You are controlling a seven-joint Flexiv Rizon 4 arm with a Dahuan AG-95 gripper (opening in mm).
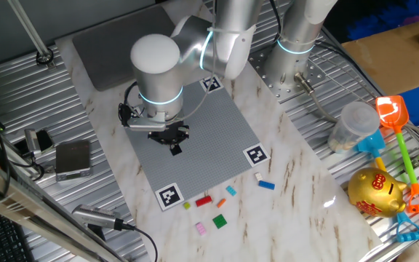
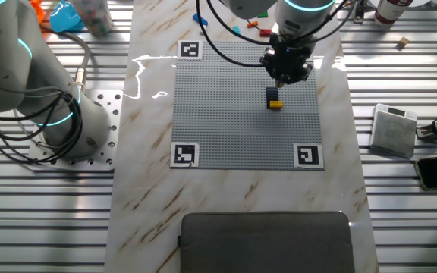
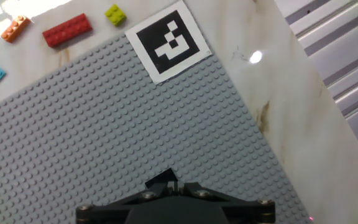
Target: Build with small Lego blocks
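While your gripper [image 2: 287, 76] hangs over the grey plate [image 2: 226, 106], its jaws are closed. A small black-and-yellow stack [image 2: 275, 99] sits on the plate just below it; loose blocks [image 1: 204, 201] lie beyond the plate's edge.

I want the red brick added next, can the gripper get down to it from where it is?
Probably yes. The red brick lies flat on the marble beyond the grey plate's edge, apart from its neighbours, with nothing over it.
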